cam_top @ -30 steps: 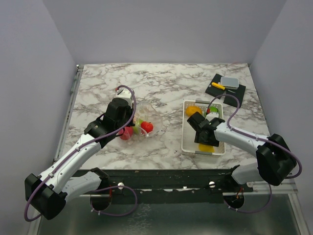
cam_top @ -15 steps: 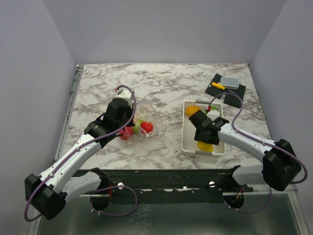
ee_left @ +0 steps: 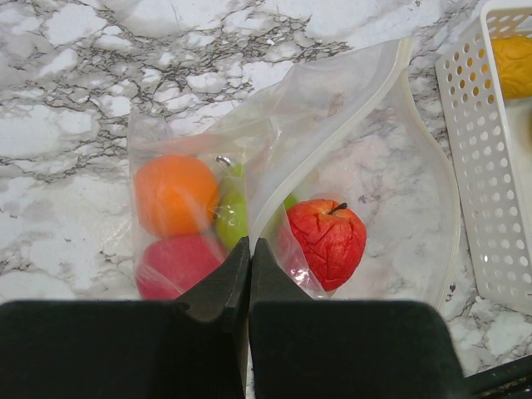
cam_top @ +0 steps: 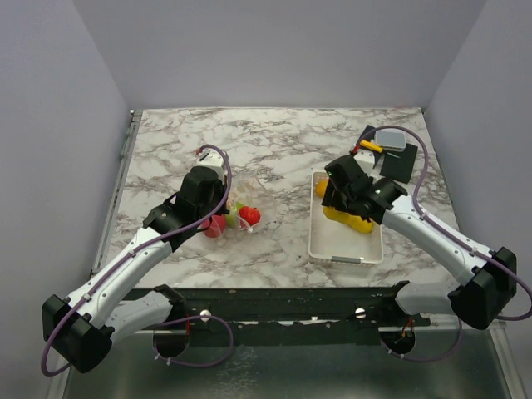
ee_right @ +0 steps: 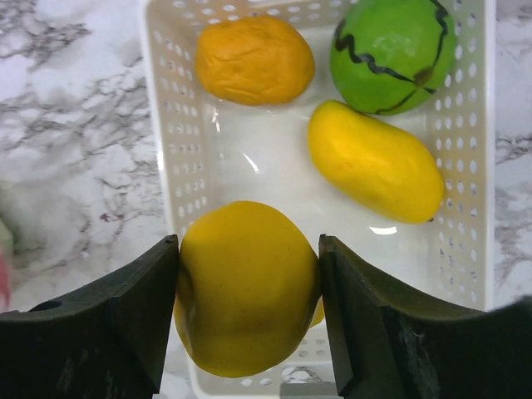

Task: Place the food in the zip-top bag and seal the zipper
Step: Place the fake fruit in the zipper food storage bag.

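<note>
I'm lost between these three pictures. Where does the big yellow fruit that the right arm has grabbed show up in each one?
Top external: the yellow fruit is right of centre, over the white basket.
Left wrist: not in it.
Right wrist: bottom centre, clamped between the two dark fingers.
Shared landmark: the white basket, at the left wrist view's right edge and filling the right wrist view.

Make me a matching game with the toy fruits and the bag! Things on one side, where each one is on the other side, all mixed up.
Things:
1 red apple
2 striped green fruit
3 round yellow fruit
4 zip-top bag edge

Places:
A lying in the white basket
B pinched by the left gripper
C held by the right gripper
D inside the bag

Pairs: 1-D, 2-A, 3-C, 4-B
</note>
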`<action>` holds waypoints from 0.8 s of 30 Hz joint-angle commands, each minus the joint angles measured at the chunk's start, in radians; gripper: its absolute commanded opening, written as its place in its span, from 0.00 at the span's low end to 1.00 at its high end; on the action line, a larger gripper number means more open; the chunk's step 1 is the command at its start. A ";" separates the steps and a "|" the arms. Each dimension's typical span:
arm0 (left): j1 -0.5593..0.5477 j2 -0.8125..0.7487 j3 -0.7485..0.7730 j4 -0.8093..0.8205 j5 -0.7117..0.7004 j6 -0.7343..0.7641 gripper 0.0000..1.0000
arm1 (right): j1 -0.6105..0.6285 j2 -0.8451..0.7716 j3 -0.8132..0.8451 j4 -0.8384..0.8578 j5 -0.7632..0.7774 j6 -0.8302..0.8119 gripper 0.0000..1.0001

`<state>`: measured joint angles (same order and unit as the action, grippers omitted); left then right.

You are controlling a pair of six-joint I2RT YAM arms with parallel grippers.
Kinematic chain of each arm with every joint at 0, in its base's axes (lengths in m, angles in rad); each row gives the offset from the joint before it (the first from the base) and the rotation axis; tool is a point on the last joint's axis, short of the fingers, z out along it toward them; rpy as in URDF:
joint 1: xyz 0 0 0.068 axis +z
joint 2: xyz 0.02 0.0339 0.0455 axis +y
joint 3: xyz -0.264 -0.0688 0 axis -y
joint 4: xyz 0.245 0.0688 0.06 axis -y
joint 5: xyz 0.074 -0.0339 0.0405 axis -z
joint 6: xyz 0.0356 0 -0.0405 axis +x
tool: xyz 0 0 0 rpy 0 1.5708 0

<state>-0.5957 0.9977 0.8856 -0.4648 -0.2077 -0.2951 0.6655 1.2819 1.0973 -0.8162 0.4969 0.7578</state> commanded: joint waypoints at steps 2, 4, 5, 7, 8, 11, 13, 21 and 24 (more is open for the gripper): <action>0.005 -0.008 -0.011 0.002 0.014 0.008 0.00 | 0.007 -0.029 0.065 0.085 -0.110 -0.064 0.32; 0.005 -0.008 -0.011 0.002 0.014 0.008 0.00 | 0.019 -0.018 0.090 0.108 -0.142 -0.070 0.32; 0.005 -0.008 -0.011 0.002 0.013 0.008 0.00 | 0.027 -0.008 0.106 0.113 -0.151 -0.071 0.31; 0.005 -0.008 -0.011 0.001 0.012 0.007 0.00 | 0.048 0.023 0.147 0.114 -0.158 -0.075 0.31; 0.005 -0.008 -0.011 0.001 0.011 0.008 0.00 | 0.058 0.039 0.169 0.114 -0.158 -0.075 0.31; 0.005 -0.010 -0.013 0.001 0.009 0.008 0.00 | 0.097 0.080 0.228 0.125 -0.159 -0.077 0.31; 0.004 -0.008 -0.013 0.000 0.007 0.008 0.00 | 0.125 0.110 0.274 0.136 -0.159 -0.080 0.31; 0.005 -0.010 -0.013 0.000 0.001 0.007 0.00 | 0.227 0.256 0.432 0.154 -0.151 -0.083 0.31; 0.005 -0.011 -0.013 0.000 -0.001 0.008 0.00 | 0.252 0.304 0.472 0.168 -0.154 -0.080 0.31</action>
<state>-0.5957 0.9977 0.8856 -0.4648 -0.2081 -0.2947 0.8883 1.5337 1.5108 -0.6792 0.3534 0.6868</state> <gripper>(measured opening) 0.005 0.644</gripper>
